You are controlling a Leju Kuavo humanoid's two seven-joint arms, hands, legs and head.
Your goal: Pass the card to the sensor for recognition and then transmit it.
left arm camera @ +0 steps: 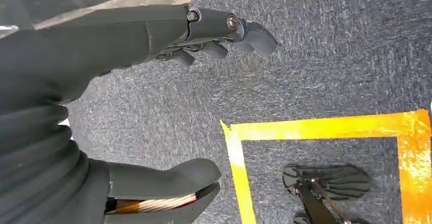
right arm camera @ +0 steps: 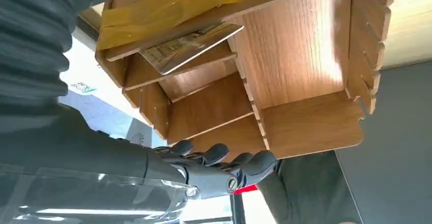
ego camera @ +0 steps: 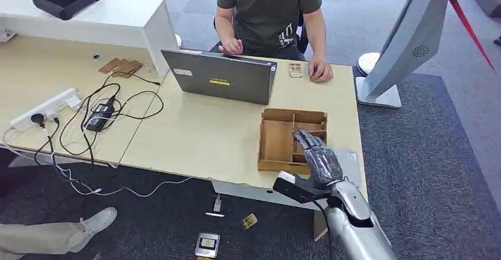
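Observation:
A wooden divided box [ego camera: 276, 165] stands on the table near its right front corner. My right hand [ego camera: 319, 158] hovers over the box's right-hand compartments with its fingers [right arm camera: 224, 164] stretched out and nothing in them. In the right wrist view a card [right arm camera: 189, 46] leans inside a small compartment of the box [right arm camera: 305, 127], between the thumb side and the fingers and touched by neither. My left hand [left arm camera: 76, 61] hangs over the dark carpet, its fingers [left arm camera: 244, 30] apart from the thumb and holding nothing.
A person [ego camera: 269, 12] sits behind a grey laptop [ego camera: 221, 78], one hand beside a small wooden piece [ego camera: 295, 70]. A power strip with cables [ego camera: 47, 109] lies at the left. A white stand [ego camera: 378, 94] rises at the right. Cards [ego camera: 207, 245] lie on the floor.

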